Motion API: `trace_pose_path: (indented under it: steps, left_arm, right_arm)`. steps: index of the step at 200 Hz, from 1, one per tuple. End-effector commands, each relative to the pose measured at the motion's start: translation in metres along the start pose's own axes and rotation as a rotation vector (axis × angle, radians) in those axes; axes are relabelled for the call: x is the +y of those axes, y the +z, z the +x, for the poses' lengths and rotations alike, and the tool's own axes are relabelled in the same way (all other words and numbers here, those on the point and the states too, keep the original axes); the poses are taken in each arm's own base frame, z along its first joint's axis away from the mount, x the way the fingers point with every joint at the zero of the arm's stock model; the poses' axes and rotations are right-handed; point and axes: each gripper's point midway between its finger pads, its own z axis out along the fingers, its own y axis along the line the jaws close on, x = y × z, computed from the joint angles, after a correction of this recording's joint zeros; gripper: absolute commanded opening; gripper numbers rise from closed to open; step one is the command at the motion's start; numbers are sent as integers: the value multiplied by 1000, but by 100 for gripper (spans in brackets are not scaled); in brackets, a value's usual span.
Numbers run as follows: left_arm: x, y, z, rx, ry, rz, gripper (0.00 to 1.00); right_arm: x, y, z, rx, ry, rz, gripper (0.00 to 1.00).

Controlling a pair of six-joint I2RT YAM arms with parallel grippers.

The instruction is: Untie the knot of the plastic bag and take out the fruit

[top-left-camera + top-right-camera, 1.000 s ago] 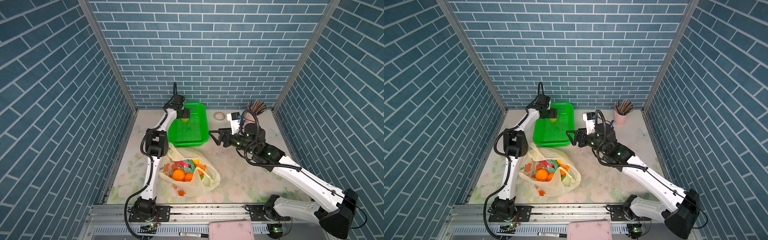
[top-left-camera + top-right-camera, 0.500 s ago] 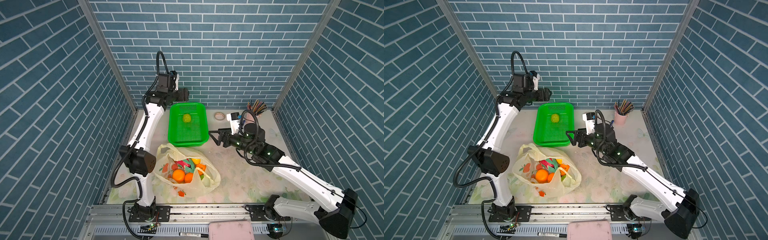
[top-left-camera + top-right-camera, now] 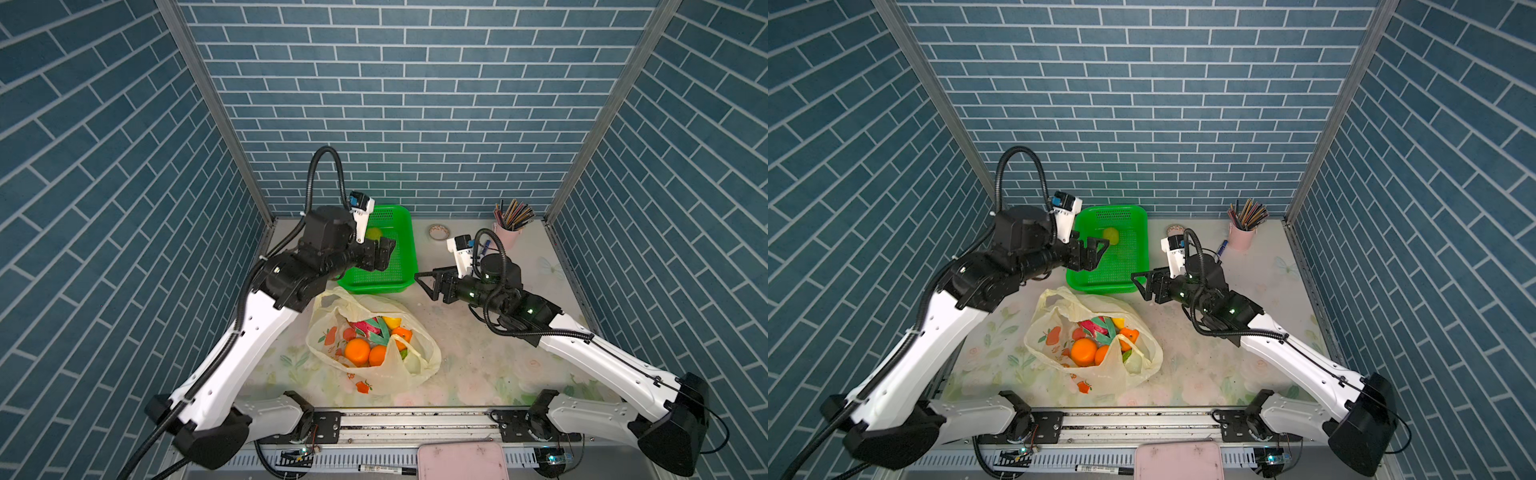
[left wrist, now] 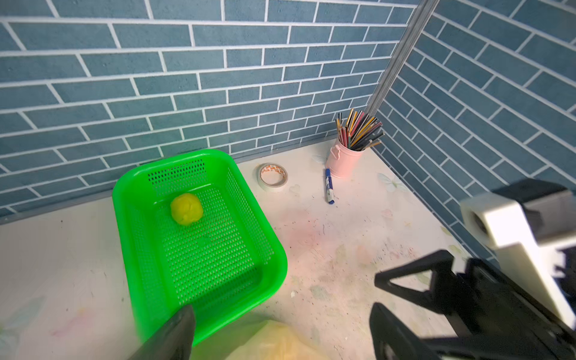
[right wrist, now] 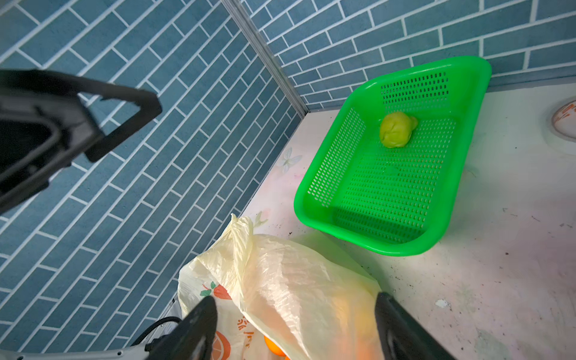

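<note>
Here, both arms hover empty-handed around a gaping bag of fruit.
The left gripper (image 3: 1098,254), fingers spread, hangs over the perforated green basket (image 3: 374,286), which holds one lumpy yellow-green fruit (image 4: 186,208). Just in front slumps the crinkly, translucent plastic bag (image 3: 401,374), mouth open (the top views best show the smooth round oranges (image 3: 357,350) inside). The right gripper (image 3: 424,286) is beside it, fingers wide apart.

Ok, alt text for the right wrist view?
A green basket on the table holds one yellow-green fruit. Closer to the camera, a crumpled pale-yellow bag printed with fruit pictures lies beside the basket, seen past the open fingers of the right gripper.
</note>
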Motion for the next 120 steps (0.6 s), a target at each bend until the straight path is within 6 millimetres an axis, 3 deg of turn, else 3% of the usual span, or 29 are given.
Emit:
trace_pose_path:
  steps: [1, 28, 58, 84, 120]
  left_arm:
    - [10, -14, 44, 68, -131, -53, 88]
    - [15, -24, 106, 227, -236, -54, 88]
    - [19, -31, 157, 366, -281, -61, 87]
    - [36, -29, 188, 453, -277, -151, 88]
    - [48, -5, 210, 526, -233, -220, 89]
  right_arm:
    - [13, 9, 11, 24, -56, -33, 78]
    - [23, 19, 29, 63, -120, -46, 70]
    - [44, 26, 61, 134, -200, -106, 60]
    - [61, 28, 94, 191, -312, -156, 54]
    - [55, 41, 134, 272, -361, -149, 52]
